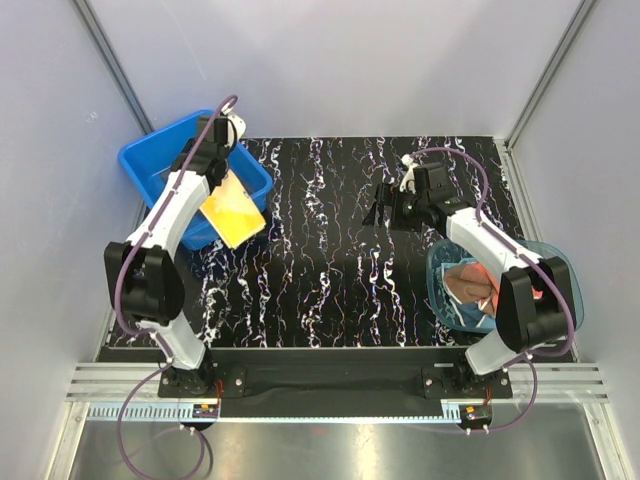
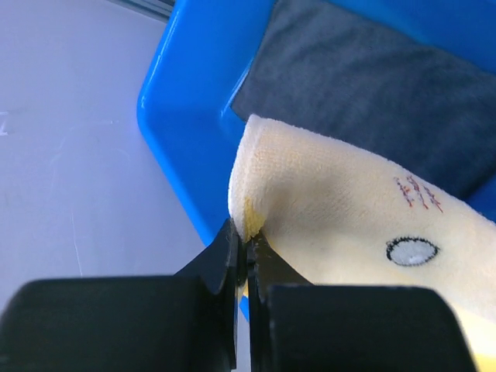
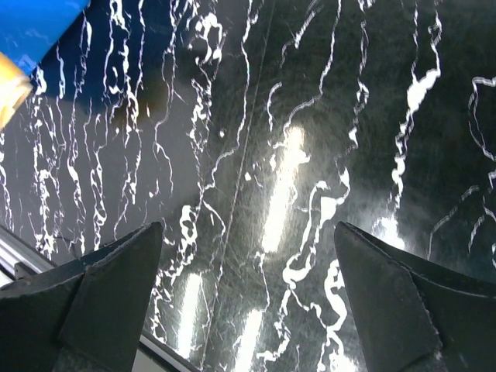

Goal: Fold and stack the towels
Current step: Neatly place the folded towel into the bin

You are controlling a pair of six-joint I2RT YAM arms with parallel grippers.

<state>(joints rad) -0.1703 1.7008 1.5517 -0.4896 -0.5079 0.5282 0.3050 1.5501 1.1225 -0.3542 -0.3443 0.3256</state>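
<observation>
One yellow towel (image 2: 349, 225) — corner between tight left jaws

table (image 1: 330, 260): black marbled | blue tub (image 1: 145, 160) far-left | teal bowl (image 1: 436, 275) near-right

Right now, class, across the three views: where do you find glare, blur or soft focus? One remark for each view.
Top external: even light, everything sharp, faint sheen on the black mat. Left wrist: the left pincer blurs close to the lens; the yellow towel it pinches is crisper. Right wrist: bright glare streaks on the mat; the open right pincer is dark and soft-edged.
</observation>
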